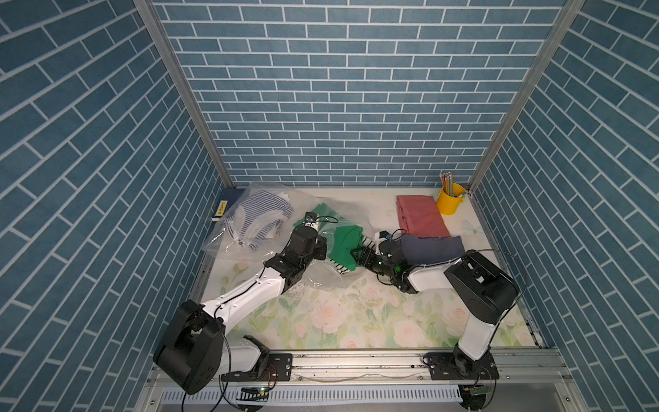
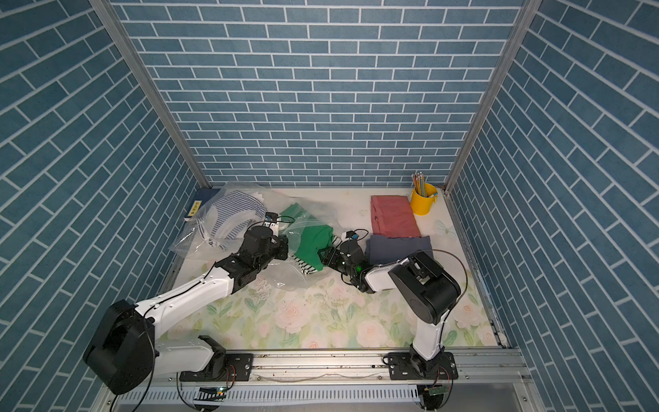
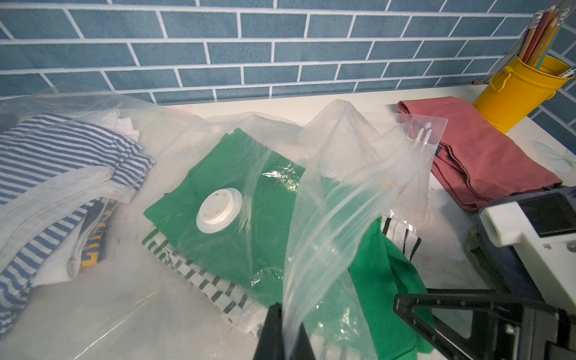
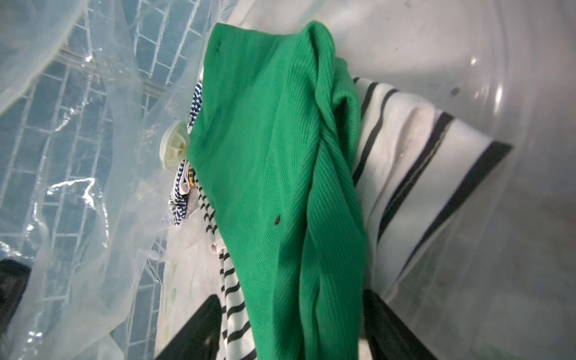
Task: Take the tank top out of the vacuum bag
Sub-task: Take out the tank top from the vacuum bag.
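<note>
Vacuum bag (image 3: 343,187) holding green tank top (image 4: 265,156) and striped shirt (image 4: 405,149), left gripper (image 3: 286,330) pinching its film, right gripper (image 4: 290,327) spread astride the top, pencils (image 1: 446,182) in yellow bucket (image 1: 450,203).

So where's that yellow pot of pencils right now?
In both top views the yellow pot stands in the far right corner of the table, beside the folded pink cloth.

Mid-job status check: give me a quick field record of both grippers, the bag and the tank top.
left gripper: shut, pinching the vacuum bag at its mouth edge, held up
right gripper: open, fingers either side of the green tank top
green tank top: mostly inside the bag
beneath it: black-and-white striped shirt
valve: white, over the green fabric
</note>
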Available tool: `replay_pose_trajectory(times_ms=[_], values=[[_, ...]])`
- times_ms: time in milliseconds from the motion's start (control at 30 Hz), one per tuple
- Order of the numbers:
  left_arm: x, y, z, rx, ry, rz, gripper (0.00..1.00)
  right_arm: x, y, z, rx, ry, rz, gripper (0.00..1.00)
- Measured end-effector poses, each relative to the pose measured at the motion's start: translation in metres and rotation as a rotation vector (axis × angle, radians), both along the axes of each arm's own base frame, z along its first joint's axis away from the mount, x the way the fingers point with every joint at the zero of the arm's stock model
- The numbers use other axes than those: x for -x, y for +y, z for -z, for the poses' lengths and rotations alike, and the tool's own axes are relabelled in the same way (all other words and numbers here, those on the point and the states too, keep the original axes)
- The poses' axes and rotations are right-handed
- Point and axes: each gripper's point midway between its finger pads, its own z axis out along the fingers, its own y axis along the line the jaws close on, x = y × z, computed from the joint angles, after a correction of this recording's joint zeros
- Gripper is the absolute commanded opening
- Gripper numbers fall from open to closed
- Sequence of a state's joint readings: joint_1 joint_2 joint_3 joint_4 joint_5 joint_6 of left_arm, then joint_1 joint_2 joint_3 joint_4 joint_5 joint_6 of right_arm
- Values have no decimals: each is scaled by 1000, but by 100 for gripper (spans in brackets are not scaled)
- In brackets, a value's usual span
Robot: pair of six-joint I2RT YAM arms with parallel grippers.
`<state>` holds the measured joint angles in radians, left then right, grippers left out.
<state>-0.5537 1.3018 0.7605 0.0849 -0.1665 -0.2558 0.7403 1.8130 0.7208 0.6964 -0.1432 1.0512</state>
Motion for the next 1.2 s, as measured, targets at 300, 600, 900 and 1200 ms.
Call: replay_pose_trajectory(times_ms=[300,600,900,1200], values=[[0,-1,0,2,0,3,0,-12,29,-20,-94,-22,-64,0],[0,0,0,2,0,1,0,-16,27,-17,-64,-29,-54,51],[0,0,0,3,-1,1,0,-11,12,4,-33,30,-14,60],[-1,1,0,3,-1,-1,0,-22,29,7,-53,37,-49,63]])
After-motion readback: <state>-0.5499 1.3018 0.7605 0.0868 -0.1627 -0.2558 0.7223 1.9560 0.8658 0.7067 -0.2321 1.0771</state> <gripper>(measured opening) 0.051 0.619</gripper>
